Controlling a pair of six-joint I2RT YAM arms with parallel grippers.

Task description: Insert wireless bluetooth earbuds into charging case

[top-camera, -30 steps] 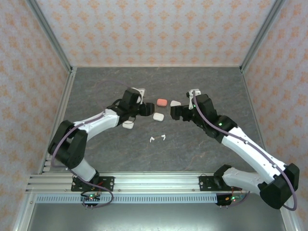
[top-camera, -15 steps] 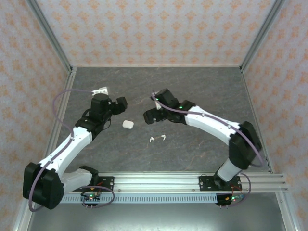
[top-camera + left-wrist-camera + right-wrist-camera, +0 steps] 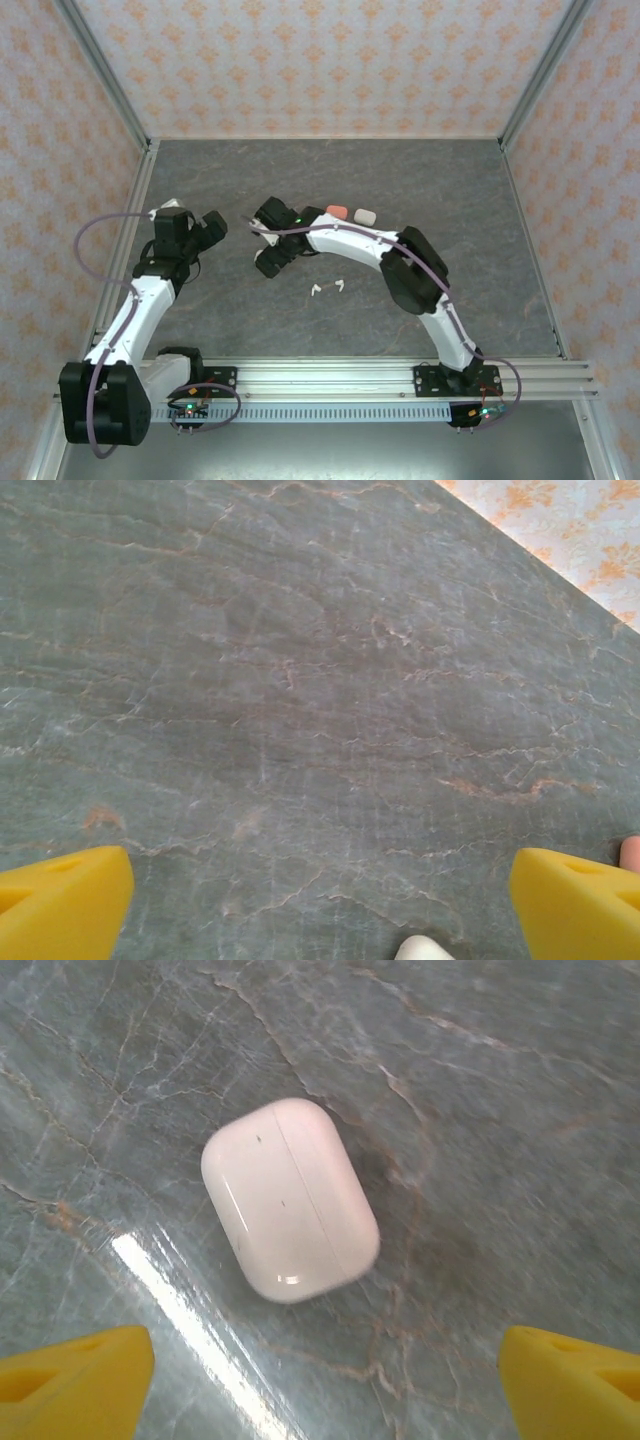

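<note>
Two white earbuds (image 3: 315,291) (image 3: 338,286) lie side by side on the grey stone table, apart from both grippers. A shut white charging case (image 3: 290,1200) lies flat just ahead of my right gripper (image 3: 325,1380), whose yellow fingertips (image 3: 75,1375) stand wide apart with nothing between them. From above, the right gripper (image 3: 270,262) hangs over that case at left of centre. My left gripper (image 3: 208,226) is open further left, over bare table; its yellow fingertips (image 3: 60,900) are spread, with a white rounded object (image 3: 425,948) at the bottom edge of its view.
A coral case (image 3: 337,212) and another white case (image 3: 364,215) lie behind the right arm, which stretches across the middle of the table. Patterned walls and metal posts enclose the table (image 3: 450,190) on three sides.
The right arm has swept left across the table and now hangs over the white case. The left arm has drawn back to the left, and its jaws have opened.
</note>
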